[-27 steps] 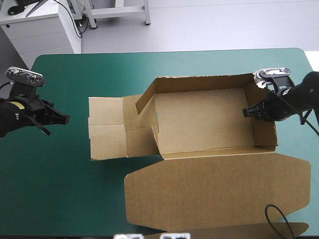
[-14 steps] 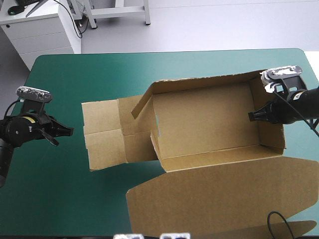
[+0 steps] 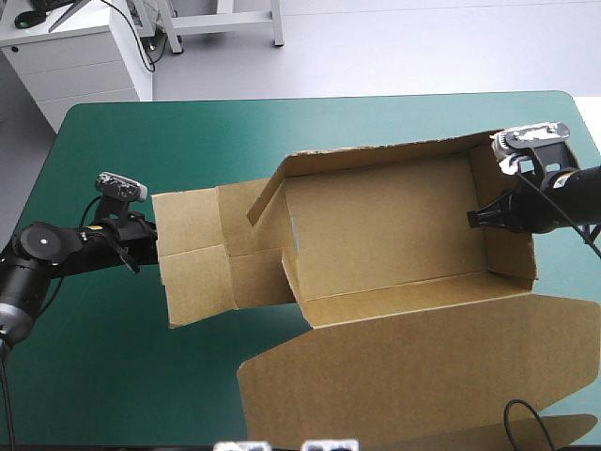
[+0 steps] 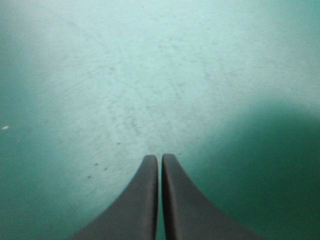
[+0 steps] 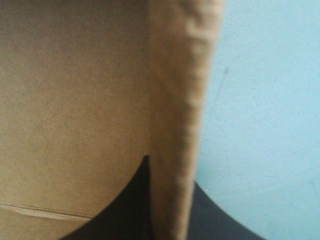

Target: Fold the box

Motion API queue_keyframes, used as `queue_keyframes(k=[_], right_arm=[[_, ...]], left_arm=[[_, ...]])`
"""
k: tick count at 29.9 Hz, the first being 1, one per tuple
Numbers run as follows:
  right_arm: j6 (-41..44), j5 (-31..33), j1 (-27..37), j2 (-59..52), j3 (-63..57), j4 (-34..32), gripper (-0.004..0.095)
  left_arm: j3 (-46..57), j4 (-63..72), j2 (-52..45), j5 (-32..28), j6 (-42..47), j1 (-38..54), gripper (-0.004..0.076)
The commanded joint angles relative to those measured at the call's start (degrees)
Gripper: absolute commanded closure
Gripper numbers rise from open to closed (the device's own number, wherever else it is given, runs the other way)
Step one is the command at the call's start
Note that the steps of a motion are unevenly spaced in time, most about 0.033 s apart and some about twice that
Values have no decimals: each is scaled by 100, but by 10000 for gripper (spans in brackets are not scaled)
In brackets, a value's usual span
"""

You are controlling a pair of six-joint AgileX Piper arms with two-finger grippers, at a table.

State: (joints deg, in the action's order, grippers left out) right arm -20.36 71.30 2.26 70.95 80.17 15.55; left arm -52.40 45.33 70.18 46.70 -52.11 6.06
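The right gripper (image 5: 170,172) clamped the brown box (image 3: 385,230) by its right end wall (image 5: 175,90); the left gripper (image 4: 160,159), closed and empty, sat beside the flat left flaps (image 3: 192,249). Right of centre on the table (image 3: 103,376), the board looked light and stiff, best held by wall rims.

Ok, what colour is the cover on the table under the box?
The cover is plain teal-green, clearest in the high view.
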Motion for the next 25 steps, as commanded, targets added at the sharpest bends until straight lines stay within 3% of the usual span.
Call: queue_keyframes(k=[1, 18, 25], right_arm=[[-49, -390, 37, -172, 188, 234, 927], [173, -812, 37, -153, 188, 292, 927], [247, -919, 37, -153, 188, 454, 927]], left_arm=[[-157, 1131, 42, 402, -656, -2, 708], [-244, 3637, 206, 2627, -1779, -26, 709], [-661, 3518, 206, 2743, -1742, -506, 709]])
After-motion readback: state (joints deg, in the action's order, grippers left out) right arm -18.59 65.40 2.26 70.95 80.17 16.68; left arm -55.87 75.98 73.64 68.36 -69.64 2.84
